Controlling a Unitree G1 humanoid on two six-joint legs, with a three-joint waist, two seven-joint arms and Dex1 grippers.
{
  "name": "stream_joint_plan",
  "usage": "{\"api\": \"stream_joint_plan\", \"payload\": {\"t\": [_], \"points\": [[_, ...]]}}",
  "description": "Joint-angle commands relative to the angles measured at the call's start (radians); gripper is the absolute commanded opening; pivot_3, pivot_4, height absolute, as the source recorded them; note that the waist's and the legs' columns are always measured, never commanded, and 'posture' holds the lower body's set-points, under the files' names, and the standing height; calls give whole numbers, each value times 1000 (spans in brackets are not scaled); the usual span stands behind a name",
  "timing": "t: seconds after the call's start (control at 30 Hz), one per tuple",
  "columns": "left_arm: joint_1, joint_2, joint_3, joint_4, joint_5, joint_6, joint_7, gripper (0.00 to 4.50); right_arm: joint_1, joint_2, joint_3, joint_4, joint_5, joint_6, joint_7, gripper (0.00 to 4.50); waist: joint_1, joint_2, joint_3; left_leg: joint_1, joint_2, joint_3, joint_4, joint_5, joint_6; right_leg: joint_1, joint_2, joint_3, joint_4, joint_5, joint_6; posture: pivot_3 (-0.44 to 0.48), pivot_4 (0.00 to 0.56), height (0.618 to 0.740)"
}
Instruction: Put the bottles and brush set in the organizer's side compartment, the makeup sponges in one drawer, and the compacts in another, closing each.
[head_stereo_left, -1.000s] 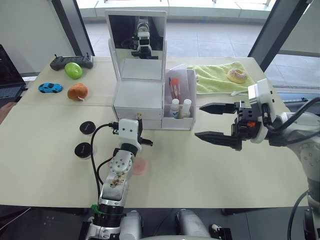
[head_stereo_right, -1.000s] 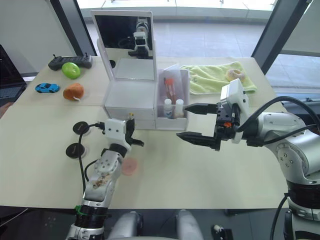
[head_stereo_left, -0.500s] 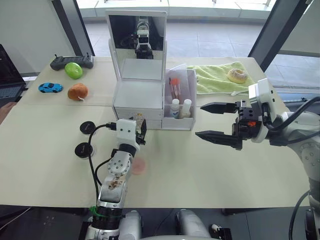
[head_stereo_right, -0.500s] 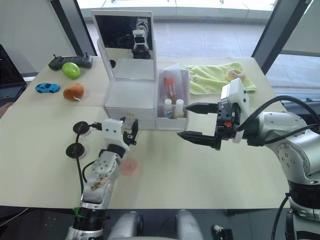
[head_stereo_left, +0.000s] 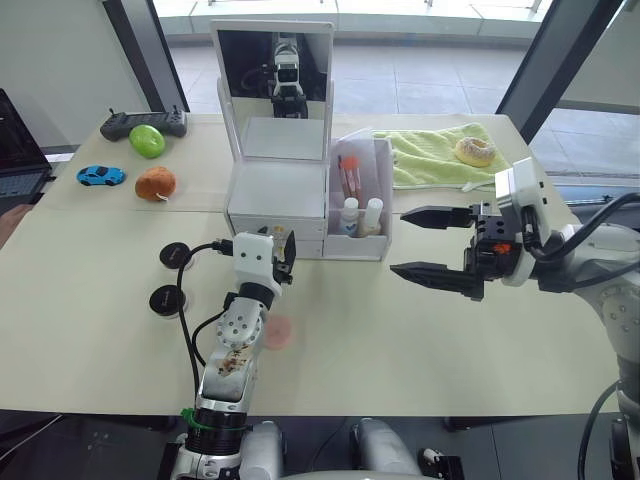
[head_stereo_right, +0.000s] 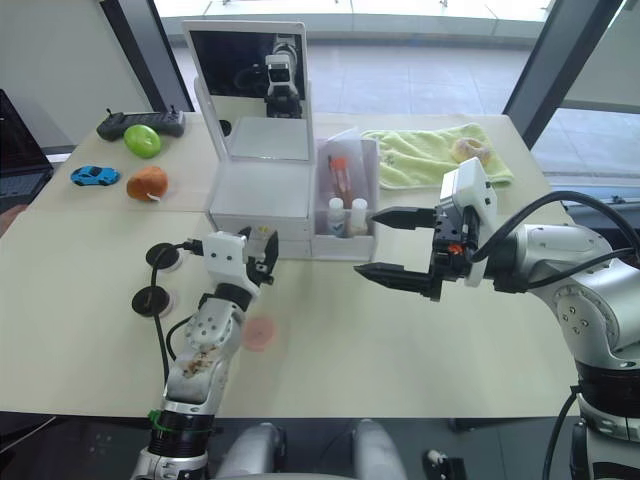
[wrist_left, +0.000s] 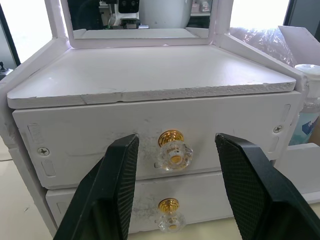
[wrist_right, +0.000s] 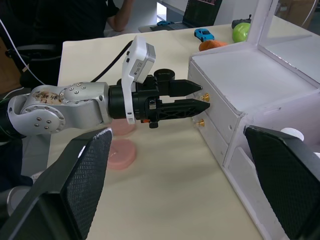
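The left gripper (wrist_left: 172, 165) is spread open, one finger on either side of the top drawer's knob (wrist_left: 174, 151), not touching it. In front of the organizer lie the sponges (wrist_right: 122, 152). The right gripper (head_stereo_left: 418, 241) gapes empty just beside the organizer (head_stereo_left: 275, 195).

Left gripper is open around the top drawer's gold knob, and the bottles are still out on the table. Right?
Not quite. The left gripper is open at the top drawer's knob, but the bottles already stand in the side compartment, as the left eye view shows.

We have bottles (head_stereo_left: 360, 216) and brushes (head_stereo_left: 347, 172) in the organizer's (head_stereo_left: 275, 195) right bin, compacts (head_stereo_left: 170, 278) front-left, sponges (head_stereo_left: 277, 331) in front, towel (head_stereo_left: 435, 153) behind-right.
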Motion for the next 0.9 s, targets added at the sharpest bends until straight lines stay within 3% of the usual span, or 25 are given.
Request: {"api": "stream_joint_plan", "payload": {"t": [0.03, 0.17, 0.3, 0.4, 0.43, 0.7, 0.9], "points": [[-16, -3, 3, -2, -3, 2, 1, 2262, -15, -8, -34, -29, 26, 5, -6, 4500, 0, 0, 0, 0, 0, 0, 0, 0, 0, 0, 0, 0, 0, 0, 0, 0, 150, 740], [-24, -5, 4, -5, -8, -5, -2, 2262, -15, -8, -35, -27, 27, 3, -12, 4500, 0, 0, 0, 0, 0, 0, 0, 0, 0, 0, 0, 0, 0, 0, 0, 0, 150, 740], [-23, -6, 6, -2, -12, 0, -2, 1475, -17, -4, -38, -27, 32, 3, -18, 4500, 0, 0, 0, 0, 0, 0, 0, 0, 0, 0, 0, 0, 0, 0, 0, 0, 150, 740], [-23, -8, 9, -4, -17, -4, -2, 638, -17, -5, -38, -26, 32, 0, -22, 4500, 0, 0, 0, 0, 0, 0, 0, 0, 0, 0, 0, 0, 0, 0, 0, 0, 150, 740], [-25, -7, 10, -3, -17, -5, -2, 569, -18, -5, -36, -24, 31, -2, -23, 4500, 0, 0, 0, 0, 0, 0, 0, 0, 0, 0, 0, 0, 0, 0, 0, 0, 150, 740], [-25, -3, 11, 0, -17, 6, -9, 569, -23, -3, -32, -18, 28, -7, -26, 4500, 0, 0, 0, 0, 0, 0, 0, 0, 0, 0, 0, 0, 0, 0, 0, 0, 150, 740], [42, 34, -37, -71, -48, 4, -109, 569, -23, -1, -29, -17, 26, -6, -28, 4500, 0, 0, 0, 0, 0, 0, 0, 0, 0, 0, 0, 0, 0, 0, 0, 0, 150, 740]]}}
